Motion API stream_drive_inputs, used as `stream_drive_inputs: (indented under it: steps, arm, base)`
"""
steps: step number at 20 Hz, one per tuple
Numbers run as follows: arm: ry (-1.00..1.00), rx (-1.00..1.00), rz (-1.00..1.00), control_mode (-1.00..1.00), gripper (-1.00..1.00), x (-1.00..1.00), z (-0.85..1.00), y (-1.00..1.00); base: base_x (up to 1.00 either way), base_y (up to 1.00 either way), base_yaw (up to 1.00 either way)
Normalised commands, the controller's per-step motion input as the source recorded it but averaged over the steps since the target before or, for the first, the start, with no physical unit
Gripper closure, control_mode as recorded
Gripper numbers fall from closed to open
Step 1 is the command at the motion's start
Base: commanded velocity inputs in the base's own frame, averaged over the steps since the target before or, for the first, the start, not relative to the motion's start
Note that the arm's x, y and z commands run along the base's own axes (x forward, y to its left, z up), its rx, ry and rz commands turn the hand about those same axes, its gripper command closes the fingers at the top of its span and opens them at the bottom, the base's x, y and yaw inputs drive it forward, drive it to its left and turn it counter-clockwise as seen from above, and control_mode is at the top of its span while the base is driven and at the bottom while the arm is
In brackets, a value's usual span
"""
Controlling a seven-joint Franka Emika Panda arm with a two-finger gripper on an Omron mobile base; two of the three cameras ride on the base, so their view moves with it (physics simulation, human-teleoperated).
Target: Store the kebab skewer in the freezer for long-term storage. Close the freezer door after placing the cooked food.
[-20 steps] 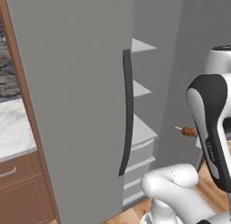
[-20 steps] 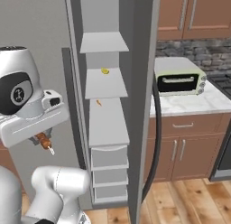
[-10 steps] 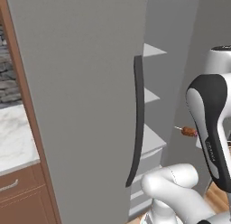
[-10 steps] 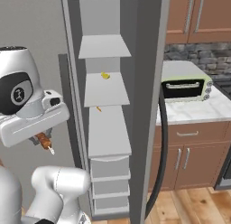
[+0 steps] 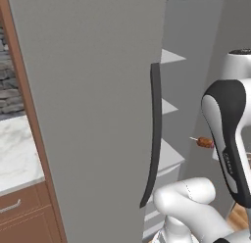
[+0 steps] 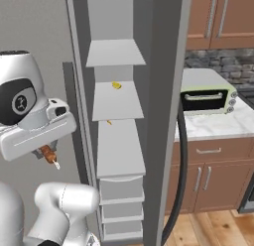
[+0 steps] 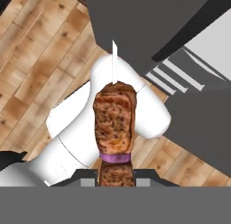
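Freezer (image 6: pixel 163 91) stands with only the right door swung wide, grey shelves bare but for a small yellow item (image 6: pixel 116 85) and an orange scrap (image 6: pixel 108 122); toaster oven (image 6: pixel 206 97) sits at three o'clock on the marble counter (image 6: pixel 223 126); gripper (image 7: pixel 116 166) jaws clamp the kebab skewer (image 7: pixel 115 123) over wooden floor (image 7: pixel 40 51), short of the shelves.

home kitchen: open freezer (image 6: pixel 119 141), toaster oven (image 6: pixel 206 97) on marble counter (image 6: pixel 218 126), wooden cabinets (image 6: pixel 218 17).

Grey freezer (image 6: pixel 163 91) with dark handles, reddish-brown kebab skewer (image 7: pixel 114 123), cream toaster oven (image 6: pixel 206 95).
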Motion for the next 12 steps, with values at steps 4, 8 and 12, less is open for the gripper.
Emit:
stream_drive_inputs:
  steps: [4,8,12]
  arm:
    - [0.0,0.0,0.0,1.0,1.0,0.0,0.0,0.0]
    - [0.0,0.0,0.0,1.0,1.0,0.0,0.0,0.0]
    - [0.0,0.0,0.0,1.0,1.0,0.0,0.0,0.0]
  base:
    - [0.19,-0.22,0.01]
    - [0.2,-0.28,0.0]
    - [0.04,-0.55,0.0]
